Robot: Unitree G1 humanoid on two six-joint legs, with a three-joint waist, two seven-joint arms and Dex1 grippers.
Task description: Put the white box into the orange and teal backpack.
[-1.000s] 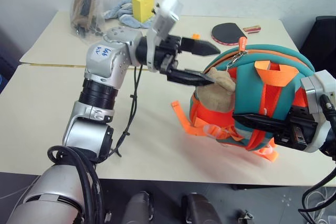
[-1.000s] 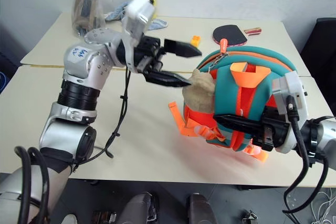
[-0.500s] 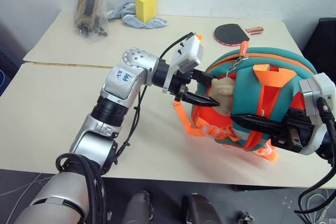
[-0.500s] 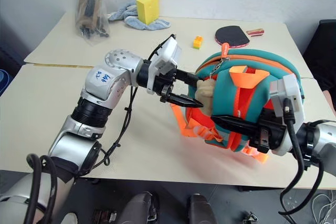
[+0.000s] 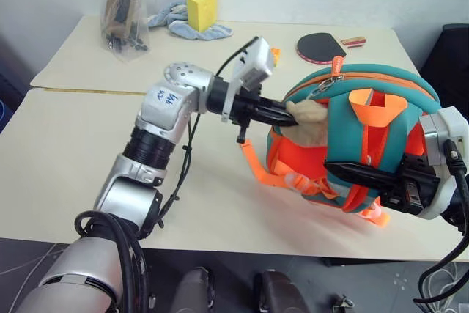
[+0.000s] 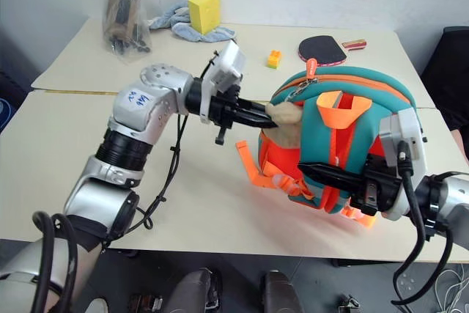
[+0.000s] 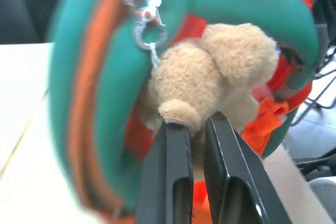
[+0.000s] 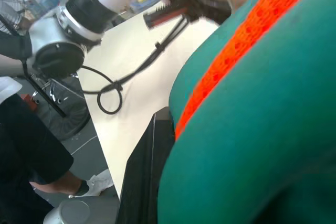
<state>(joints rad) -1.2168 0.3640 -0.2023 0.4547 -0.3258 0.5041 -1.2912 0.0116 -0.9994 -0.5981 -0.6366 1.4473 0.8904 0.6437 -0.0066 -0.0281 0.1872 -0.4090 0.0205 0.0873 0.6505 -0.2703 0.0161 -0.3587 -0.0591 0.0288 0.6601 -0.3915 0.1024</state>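
Left fingers [image 7: 178, 156] pinched the plush head [image 7: 210, 87] on the backpack [image 5: 366, 144]; right fingers [image 5: 366, 174] clamped its strap, holding it on the bench [image 5: 66, 152]. No box was visible. Tugging the plush could tip the still-zipped backpack instead of opening it.

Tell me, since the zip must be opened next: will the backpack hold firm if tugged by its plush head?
Probably not. The plush head looks soft and squashes between the left tool. The backpack looks light and padded, so it would likely tilt or slide unless the right tool steadies it.
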